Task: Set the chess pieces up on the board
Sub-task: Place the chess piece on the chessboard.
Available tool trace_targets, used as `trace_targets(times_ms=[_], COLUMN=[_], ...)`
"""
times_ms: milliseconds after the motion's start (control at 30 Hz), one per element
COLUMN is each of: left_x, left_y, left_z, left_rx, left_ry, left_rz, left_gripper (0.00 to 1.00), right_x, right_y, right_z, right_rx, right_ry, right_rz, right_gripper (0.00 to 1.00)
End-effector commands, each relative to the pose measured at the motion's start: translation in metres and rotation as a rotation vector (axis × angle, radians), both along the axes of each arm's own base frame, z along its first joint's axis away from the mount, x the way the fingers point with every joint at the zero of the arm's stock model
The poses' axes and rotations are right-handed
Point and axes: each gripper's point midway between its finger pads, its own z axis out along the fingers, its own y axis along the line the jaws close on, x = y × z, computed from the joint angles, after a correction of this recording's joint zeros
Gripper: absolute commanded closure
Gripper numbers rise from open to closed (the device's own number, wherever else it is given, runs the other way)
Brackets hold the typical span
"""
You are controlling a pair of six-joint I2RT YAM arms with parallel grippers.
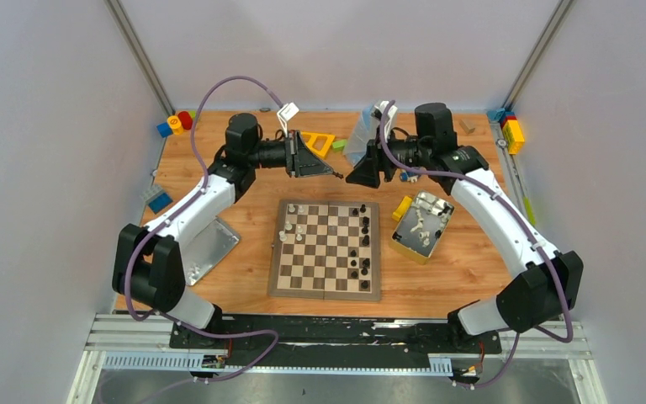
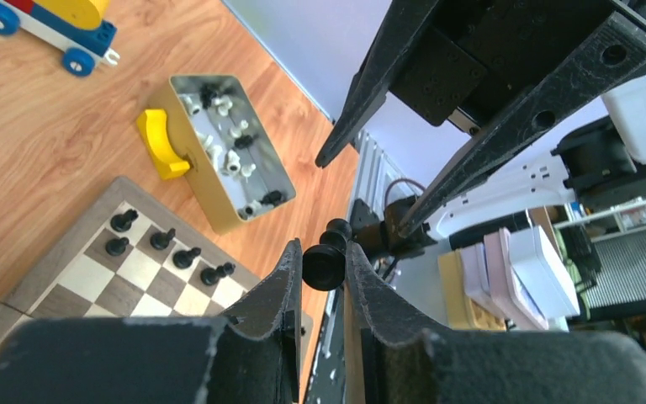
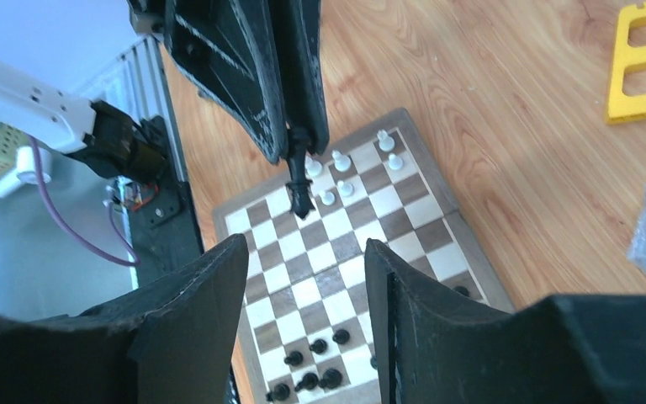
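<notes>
Currently my left fingers (image 2: 273, 295) clamp a black piece (image 2: 324, 268), upper centre overhead, presumably for handing to my wide-apart right fingers (image 3: 206, 303).

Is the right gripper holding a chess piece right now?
No: in the right wrist view the right gripper is open, its jaws apart, with only the board showing between them.

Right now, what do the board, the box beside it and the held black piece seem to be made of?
The board looks like matte wood: grain shows on its border. The box looks like thin metal, shiny silver inside, yellow outside. The black piece between the left fingers looks smooth, perhaps plastic or lacquered wood.
</notes>
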Motion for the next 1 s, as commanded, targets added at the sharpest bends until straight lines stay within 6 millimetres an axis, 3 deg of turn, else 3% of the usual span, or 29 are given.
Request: trace_targets(times_ms=[0,200,533,967], left_x=[0.006,0.004,0.002,0.006], left_y=[-0.001,0.002,0.005,0.004], left_z=[0.041,0.042,0.048,0.049], left_rx=[-0.139,-0.203,-0.251,-0.270], left_ry=[-0.036,-0.017,-0.019,-0.019], left_rz=[0.092,0.134,0.162,0.177], left_gripper=[1.00,1.00,1.00,1.00], right_x=[0.011,0.020,0.014,0.006], right_y=[0.018,0.024,0.026,0.032], right_z=[0.040,0.041,0.037,0.041], right_rx=[0.140,0.174,0.214,0.254], right_ry=[0.013,0.081,0.137,0.179], right_rz=[0.014,0.007,0.052,0.130], right_gripper=[0.45,0.47,0.51,0.71])
